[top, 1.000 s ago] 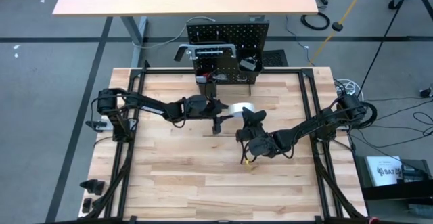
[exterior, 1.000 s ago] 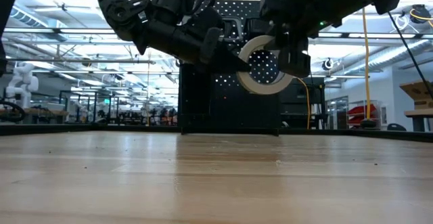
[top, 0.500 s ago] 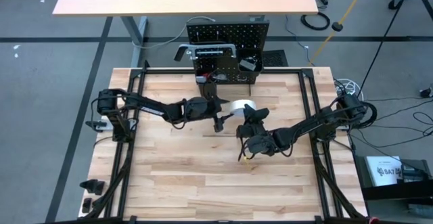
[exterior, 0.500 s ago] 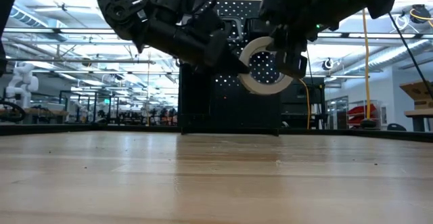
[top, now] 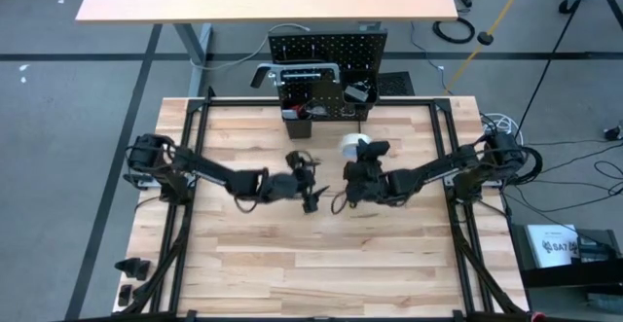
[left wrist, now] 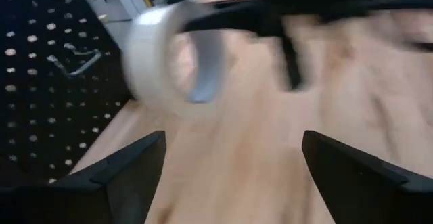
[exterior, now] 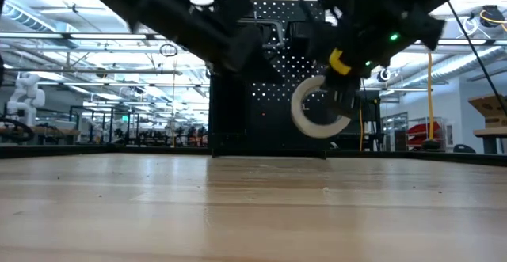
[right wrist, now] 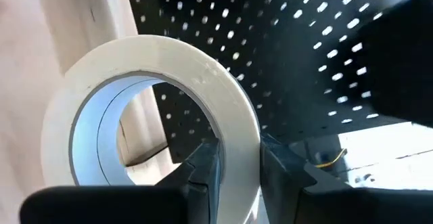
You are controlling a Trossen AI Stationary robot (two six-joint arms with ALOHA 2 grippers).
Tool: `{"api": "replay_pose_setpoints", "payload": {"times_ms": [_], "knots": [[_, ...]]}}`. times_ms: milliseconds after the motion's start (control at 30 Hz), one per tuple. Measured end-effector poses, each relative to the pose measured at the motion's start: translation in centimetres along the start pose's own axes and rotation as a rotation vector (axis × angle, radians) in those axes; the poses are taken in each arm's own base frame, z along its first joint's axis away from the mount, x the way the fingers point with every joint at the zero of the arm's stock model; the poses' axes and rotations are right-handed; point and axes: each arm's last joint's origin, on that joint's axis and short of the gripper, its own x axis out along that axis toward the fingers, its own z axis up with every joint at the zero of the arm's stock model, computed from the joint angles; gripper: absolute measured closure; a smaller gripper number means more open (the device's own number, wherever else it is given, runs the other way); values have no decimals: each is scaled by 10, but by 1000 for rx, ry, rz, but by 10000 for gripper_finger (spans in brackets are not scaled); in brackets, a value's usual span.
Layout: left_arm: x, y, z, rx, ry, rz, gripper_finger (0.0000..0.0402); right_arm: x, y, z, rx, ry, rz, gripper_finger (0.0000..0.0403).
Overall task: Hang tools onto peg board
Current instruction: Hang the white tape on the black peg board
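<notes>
One white ring-shaped tape roll hangs pinched in the right gripper, at six o'clock from the upright black perforated peg board. Left gripper stands wide and empty. A thin-edge grip could let the roll twist and drop.

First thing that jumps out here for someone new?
The white tape roll, pinched through its wall by the right end effector and held off the table in front of the peg board. Next, the left end effector, wide open and empty, just beside it over mid-table.
</notes>
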Motion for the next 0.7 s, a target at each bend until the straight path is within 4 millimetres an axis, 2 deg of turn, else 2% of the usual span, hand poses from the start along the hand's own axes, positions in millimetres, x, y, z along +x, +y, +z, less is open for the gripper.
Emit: {"api": "replay_pose_setpoints", "payload": {"times_ms": [133, 267, 433, 533, 700], "knots": [[-17, -27, -5, 19, 9, 36, 50, 22, -4, -1, 48, 39, 25, 335], [-30, -40, -17, -1, 18, 118, 50, 38, -10, 5, 101, 20, 29, 335], [-36, -44, -31, -46, 39, 129, 50, 44, -23, 13, 139, -92, -12, 335], [-37, -43, -35, -38, 43, 159, 50, 52, -27, 7, 114, -69, -64, 335], [-38, -43, -36, -38, 43, 159, 49, 66, -26, -5, 103, -41, -56, 335]]}}
